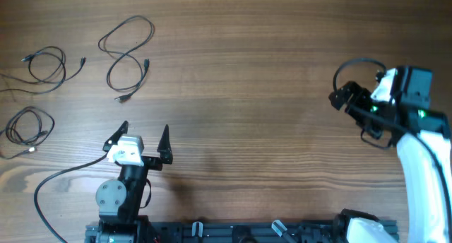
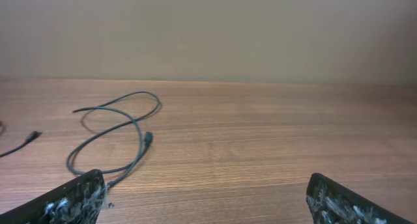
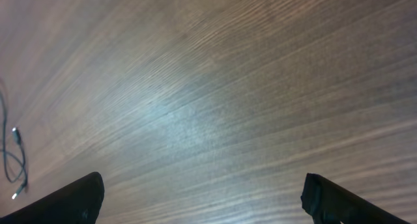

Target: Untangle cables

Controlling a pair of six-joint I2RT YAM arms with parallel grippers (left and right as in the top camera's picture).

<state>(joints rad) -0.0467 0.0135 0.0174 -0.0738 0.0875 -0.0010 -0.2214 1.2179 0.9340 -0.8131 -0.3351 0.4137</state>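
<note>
Both hands empty, cords already lying apart.

My left gripper [image 1: 145, 135] hangs wide open with nothing in it, and my right gripper [image 3: 202, 198] is likewise spread and empty, well off to the side. On the brown wooden table [image 1: 268, 80] a thin black figure-eight cable [image 1: 127, 56] lies ahead of my left. Two thin black coiled cables [image 1: 46, 65] [image 1: 28, 126] lie further left, none touching. I judge the untangling near done; next, perhaps draw one loop straight.

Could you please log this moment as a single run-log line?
cables: three separate loops on table | left end effector: open, empty | right end effector: open, empty
</note>
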